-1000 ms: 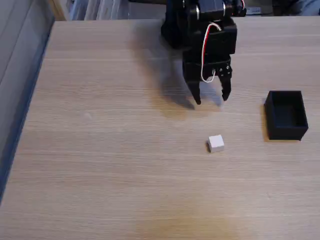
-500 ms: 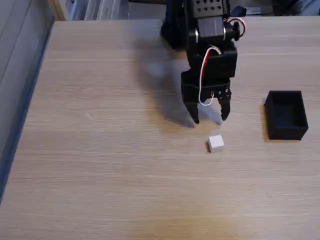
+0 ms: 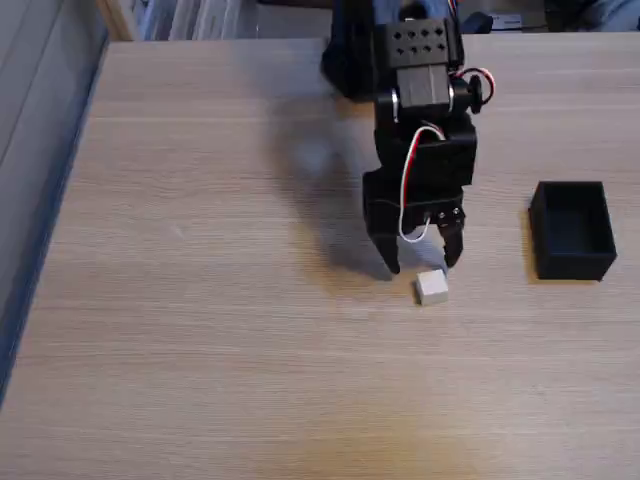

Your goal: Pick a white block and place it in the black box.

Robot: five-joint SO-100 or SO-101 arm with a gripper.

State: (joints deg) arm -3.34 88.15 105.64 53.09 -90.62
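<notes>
Spread open and empty, gripper (image 3: 423, 262) just above white block (image 3: 432, 287) on wooden table (image 3: 200, 300), black box (image 3: 572, 229) well right, long axis running toward the camera.

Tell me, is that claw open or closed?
Open: the gripper shows a clear gap between its two fingertips, just above the white block.
</notes>
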